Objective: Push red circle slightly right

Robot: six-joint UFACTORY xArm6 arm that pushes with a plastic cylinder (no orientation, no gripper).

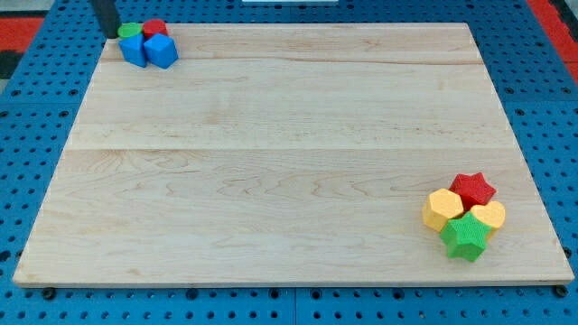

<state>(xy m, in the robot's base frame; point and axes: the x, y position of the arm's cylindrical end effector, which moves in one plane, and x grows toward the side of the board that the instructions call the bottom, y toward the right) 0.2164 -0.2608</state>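
The red circle [155,29] sits at the board's top left corner, partly hidden behind two blue blocks. A green circle [130,32] lies just left of it. One blue block [135,50] and a blue cube [162,51] stand in front, all touching in a tight cluster. My tip [109,34] is at the far top left, just left of the green circle, close to it. The rod rises out of the view's top.
At the bottom right a second cluster holds a red star [473,189], a yellow block [443,209], a yellow heart [489,216] and a green star [466,236]. The wooden board [289,162] lies on a blue perforated table.
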